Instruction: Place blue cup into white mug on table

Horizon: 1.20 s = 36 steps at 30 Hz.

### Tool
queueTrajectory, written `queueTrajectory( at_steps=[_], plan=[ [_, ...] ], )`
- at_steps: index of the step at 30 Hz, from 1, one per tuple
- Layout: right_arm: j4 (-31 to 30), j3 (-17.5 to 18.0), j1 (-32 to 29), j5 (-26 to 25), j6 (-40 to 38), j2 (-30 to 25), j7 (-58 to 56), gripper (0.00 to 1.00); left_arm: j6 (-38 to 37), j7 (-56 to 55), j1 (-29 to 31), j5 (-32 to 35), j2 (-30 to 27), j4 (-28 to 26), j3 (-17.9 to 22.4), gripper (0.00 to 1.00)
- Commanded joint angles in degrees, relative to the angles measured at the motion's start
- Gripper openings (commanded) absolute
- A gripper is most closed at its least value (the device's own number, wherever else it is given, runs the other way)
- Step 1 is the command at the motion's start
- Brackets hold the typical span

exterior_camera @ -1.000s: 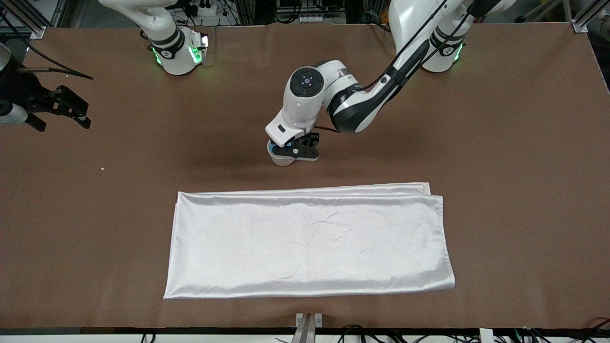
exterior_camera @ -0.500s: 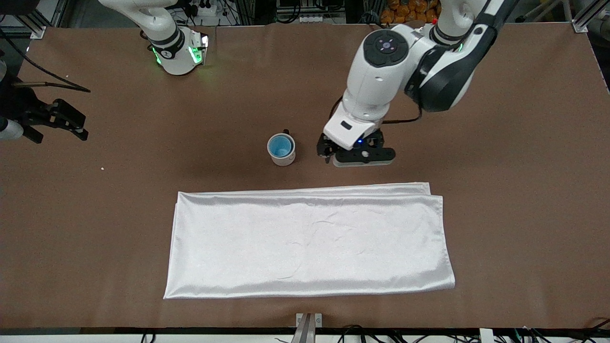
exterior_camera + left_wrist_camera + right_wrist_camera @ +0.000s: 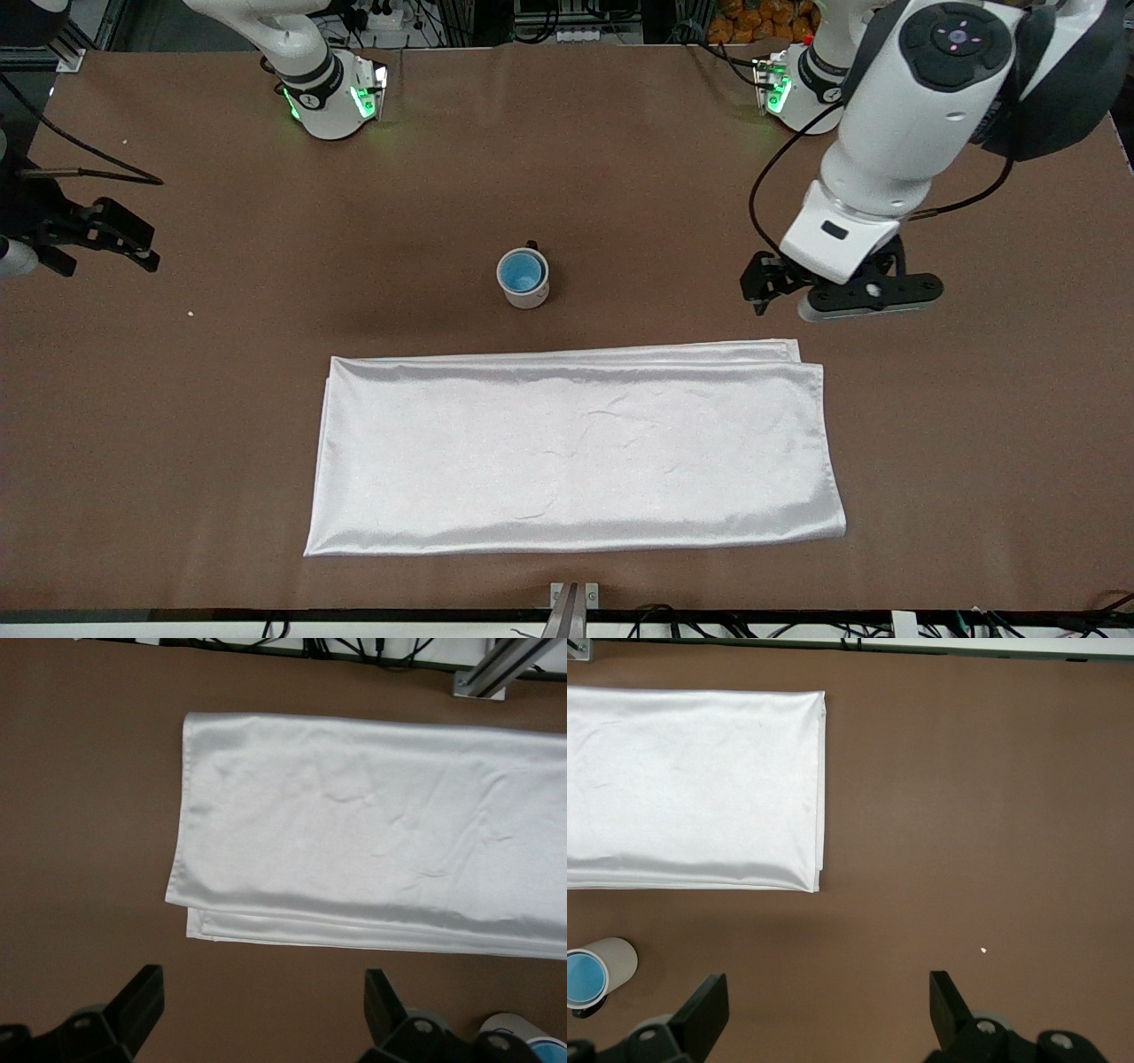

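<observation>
Brown felt surface (image 3: pixel 974 425) is mostly bare: mug (image 3: pixel 528 294) stands mid-surface, white cloth (image 3: pixel 576 452) lies folded nearer the front camera, a pale crumb (image 3: pixel 190 313) sits toward the right arm's end.

Cup (image 3: pixel 521 271) sits inside the mug, blue interior showing at the rim, upright. Mug's dark handle points toward the bases. Placement looks done, as far as I can judge.

Left gripper (image 3: pixel 837 292) is up in the air over bare felt toward the left arm's end, near the cloth's corner, jaws wide apart, nothing between them. The left wrist view confirms it: both fingers spread, only the surface and cloth below, mug (image 3: pixel 523 1028) at the frame edge.

Right gripper (image 3: pixel 97 235) waits over the right arm's end, jaws also spread and empty; its wrist view catches mug (image 3: pixel 607 964) and cup (image 3: pixel 583 979) off to one side.

Risks from here:
- Cup may not be fully seated; can't tell depth from above. A bump could tip it.
- Any left arm pass back across the middle could clip the mug and slide or topple it.
- A low gripper sweep could snag the cloth edge and drag it.
</observation>
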Motion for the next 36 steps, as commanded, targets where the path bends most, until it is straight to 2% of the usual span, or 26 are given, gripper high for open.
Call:
queueTrajectory(
  at_steps=[1,21,29,36],
  plan=[
    [1.8,0.5,-1.1,0.2,-1.3,0.8,-0.9,1.00,-2.5,2.0,4.1,-1.2,-2.7,-1.6,-0.7,1.00],
    [1.7,0.6,-0.8,0.1,-1.3,0.5,-1.0,1.00,-6.5,11.5,11.1,-2.5,-3.7,0.2,-0.3,1.00],
    [1.6,0.6,-1.2,0.0,-1.3,0.6,-0.6,1.00,-6.5,17.4,7.5,-4.7,-5.0,0.0,8.2,1.00],
    [1.5,0.6,-2.0,0.0,-1.3,0.6,-0.3,1.00,-6.7,23.4,7.4,-7.9,-5.9,-0.4,12.5,1.00]
  ],
)
